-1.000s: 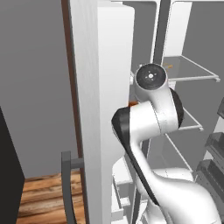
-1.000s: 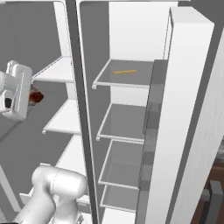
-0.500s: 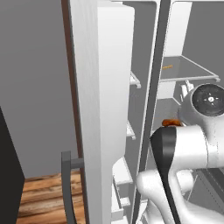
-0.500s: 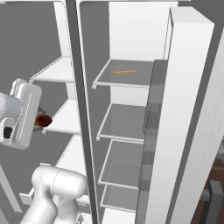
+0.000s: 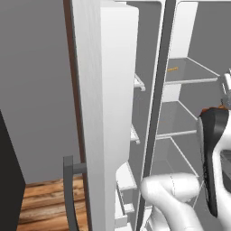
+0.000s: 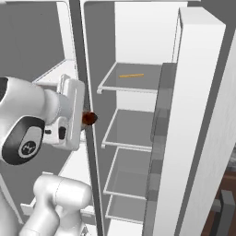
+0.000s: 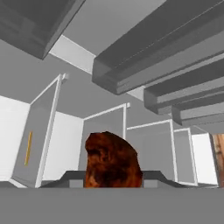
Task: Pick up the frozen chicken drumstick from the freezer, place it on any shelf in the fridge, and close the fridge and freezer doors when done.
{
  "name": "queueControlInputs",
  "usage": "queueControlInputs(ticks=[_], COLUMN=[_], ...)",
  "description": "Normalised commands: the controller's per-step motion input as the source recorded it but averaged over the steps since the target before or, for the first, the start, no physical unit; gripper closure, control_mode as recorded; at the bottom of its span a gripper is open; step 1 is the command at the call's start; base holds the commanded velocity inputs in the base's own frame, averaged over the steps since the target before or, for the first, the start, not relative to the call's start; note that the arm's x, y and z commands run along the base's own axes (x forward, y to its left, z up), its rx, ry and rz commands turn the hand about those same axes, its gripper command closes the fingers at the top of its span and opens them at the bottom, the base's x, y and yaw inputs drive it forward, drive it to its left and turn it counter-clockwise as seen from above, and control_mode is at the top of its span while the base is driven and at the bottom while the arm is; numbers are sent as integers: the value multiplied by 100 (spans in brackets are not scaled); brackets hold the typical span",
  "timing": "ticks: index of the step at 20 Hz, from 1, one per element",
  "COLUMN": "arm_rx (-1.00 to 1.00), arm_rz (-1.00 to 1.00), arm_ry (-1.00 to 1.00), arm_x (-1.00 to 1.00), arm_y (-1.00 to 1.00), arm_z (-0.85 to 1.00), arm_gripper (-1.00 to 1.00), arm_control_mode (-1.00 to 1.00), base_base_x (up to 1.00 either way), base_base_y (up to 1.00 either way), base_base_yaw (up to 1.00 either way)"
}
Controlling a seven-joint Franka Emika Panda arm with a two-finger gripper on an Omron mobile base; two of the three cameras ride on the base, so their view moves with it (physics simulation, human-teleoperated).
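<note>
My gripper is shut on the frozen chicken drumstick, a small orange-brown lump. It hangs just in front of the dark upright divider between the freezer and the fridge, level with the second grey shelf. In the hand view the drumstick sits between the fingertips of the gripper, and the grey fridge shelves lie beyond it. Both doors stand open: the freezer door on the left and the fridge door on the right.
A thin yellow-orange stick lies on the top fridge shelf. Dark bins line the inside of the fridge door. The freezer door's grey bar handle hangs low on the left over the wood floor.
The hand has carried the drumstick out of the freezer side, moving right and a little lower to the divider. The doors have not moved.
</note>
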Motion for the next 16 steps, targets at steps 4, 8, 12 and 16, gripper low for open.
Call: queueControlInputs(ticks=[4,8,12,16], arm_rx=[-6,-8,-17,-44], arm_rz=[28,43,45,17], arm_ry=[3,0,8,3], arm_x=[99,89,98,87], arm_y=[-95,-79,-43,23], arm_z=[20,22,2,0], arm_gripper=[100,100,100,100], arm_control_mode=[-100,-100,-100,-100], base_base_x=[0,0,0,0], base_base_y=[0,0,0,0], base_base_yaw=[0,0,0,0])
